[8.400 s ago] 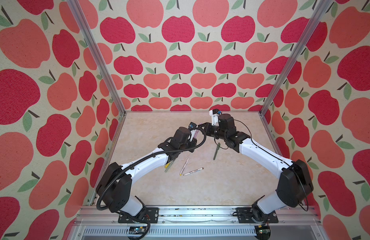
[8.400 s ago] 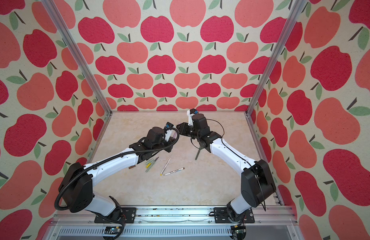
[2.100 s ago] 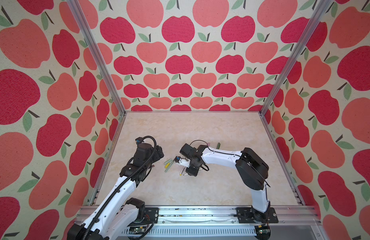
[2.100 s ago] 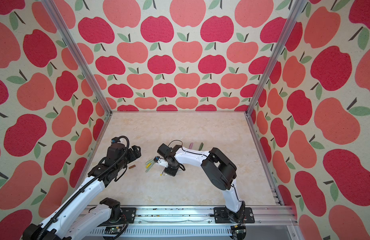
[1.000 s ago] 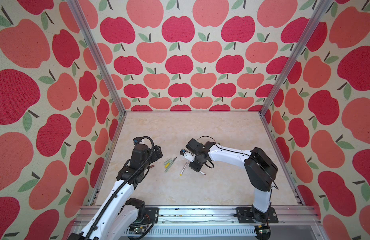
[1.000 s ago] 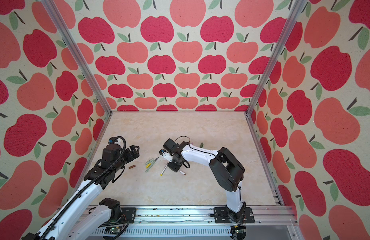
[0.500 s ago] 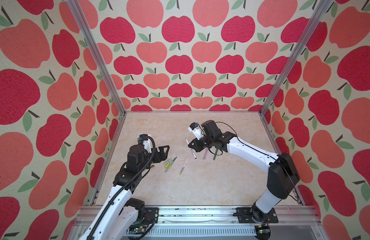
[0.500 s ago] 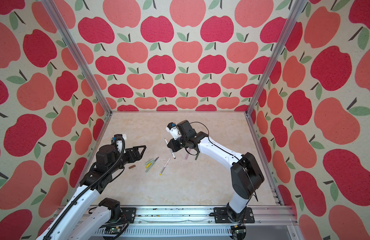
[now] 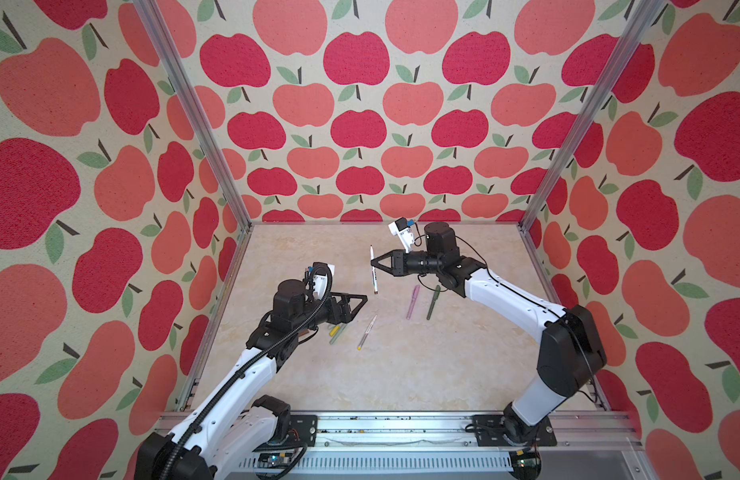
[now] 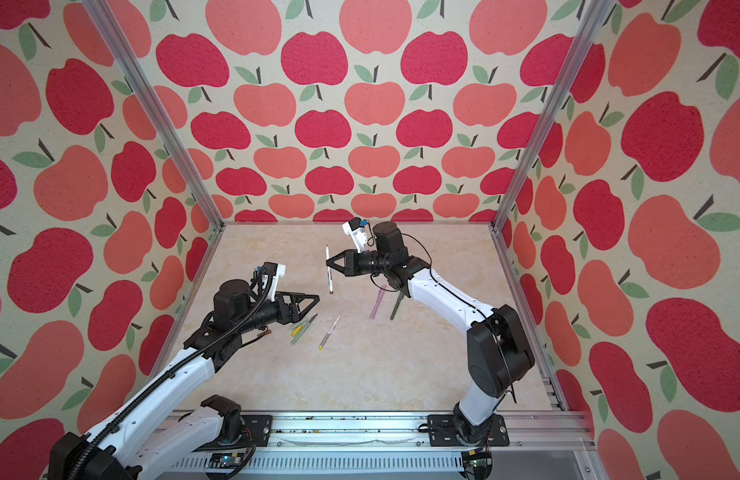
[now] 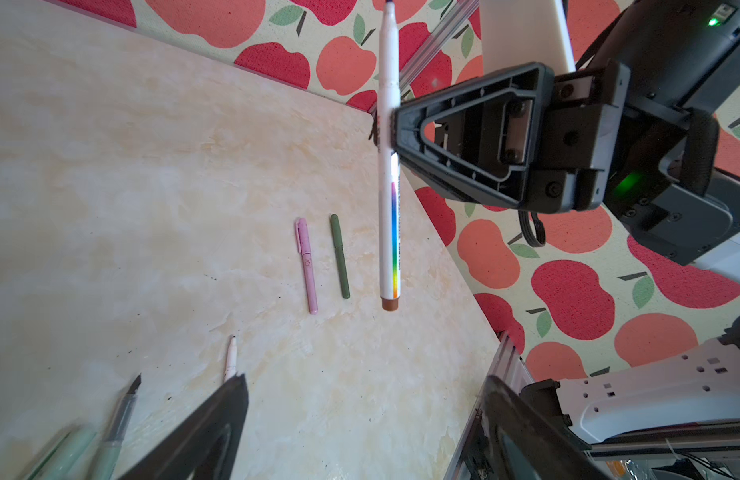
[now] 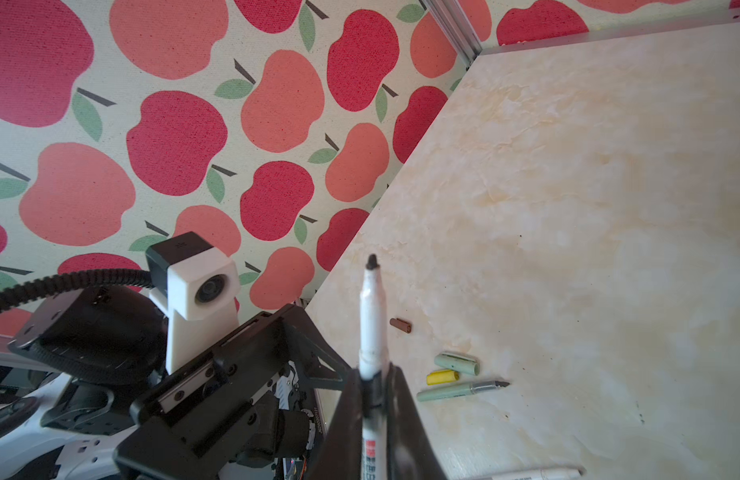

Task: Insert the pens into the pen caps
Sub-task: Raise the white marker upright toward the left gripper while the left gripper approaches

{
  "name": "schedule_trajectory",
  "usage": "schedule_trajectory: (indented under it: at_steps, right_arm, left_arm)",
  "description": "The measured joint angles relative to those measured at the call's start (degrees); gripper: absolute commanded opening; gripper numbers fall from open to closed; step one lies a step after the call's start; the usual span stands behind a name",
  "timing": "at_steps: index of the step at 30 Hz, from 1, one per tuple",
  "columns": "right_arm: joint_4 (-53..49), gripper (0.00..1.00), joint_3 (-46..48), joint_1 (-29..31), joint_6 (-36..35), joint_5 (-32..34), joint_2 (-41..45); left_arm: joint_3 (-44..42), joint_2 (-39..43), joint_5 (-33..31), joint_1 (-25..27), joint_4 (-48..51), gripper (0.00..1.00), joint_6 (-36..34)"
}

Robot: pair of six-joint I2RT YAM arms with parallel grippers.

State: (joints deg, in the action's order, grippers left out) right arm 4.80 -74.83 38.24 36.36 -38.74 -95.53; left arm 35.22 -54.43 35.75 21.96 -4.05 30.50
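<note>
My right gripper [image 9: 374,263] [image 10: 328,263] is shut on a white printed pen [image 9: 373,270] [image 12: 371,316], held off the table with its dark tip up and brown end down. In the left wrist view that held pen [image 11: 389,174] stands just beyond my left gripper [image 11: 364,399]. The left gripper [image 9: 362,300] is open and empty, a little to the left of and below the pen. A brown pen cap [image 12: 400,325], a light green cap [image 12: 457,362] and a yellow cap [image 12: 442,377] lie beside a pale sage pen [image 12: 459,390]. Another white pen [image 9: 367,331] lies nearby.
A pink pen [image 9: 412,302] [image 11: 307,266] and a dark green pen [image 9: 433,302] [image 11: 340,255] lie side by side under the right arm, both seemingly capped. Apple-patterned walls and metal posts [image 9: 555,137] close in the marbled table [image 9: 401,374].
The right gripper has lifted the white pen off the table and carried it up and back. The left gripper has risen and swung right toward the pen, still open.
</note>
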Motion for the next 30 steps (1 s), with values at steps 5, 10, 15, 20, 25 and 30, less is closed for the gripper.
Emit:
schedule_trajectory:
  at_steps: [5, 10, 15, 20, 25, 30]
  right_arm:
    - [2.56, 0.05, 0.76, 0.24, 2.45, -1.62, -0.17]
    - [4.85, 0.05, 1.03, 0.92, 3.45, -2.62, -0.17]
    - [6.36, 0.05, 1.88, 1.57, 3.82, -3.45, -0.17]
    - [6.91, 0.05, 2.8, 1.9, 3.78, -3.76, -0.17]
    - [6.78, 0.05, 3.19, 1.9, 3.28, -3.78, -0.17]
    - [6.75, 0.05, 3.19, 2.19, 2.71, -3.78, -0.15]
  left_arm:
    - [0.42, -3.5, 1.03, 1.73, -3.37, 0.89, 1.18]
    - [1.27, -5.92, 1.18, 3.04, -7.02, 0.83, 2.23]
    - [2.27, -9.22, 1.2, 3.98, -9.97, 0.7, 3.61]
    - [2.69, -10.97, 1.14, 4.35, -11.32, 0.56, 4.68]
    - [3.23, -10.97, 0.72, 4.46, -11.85, 0.45, 4.63]
    - [3.89, -11.04, 0.7, 4.46, -12.07, 0.32, 4.61]
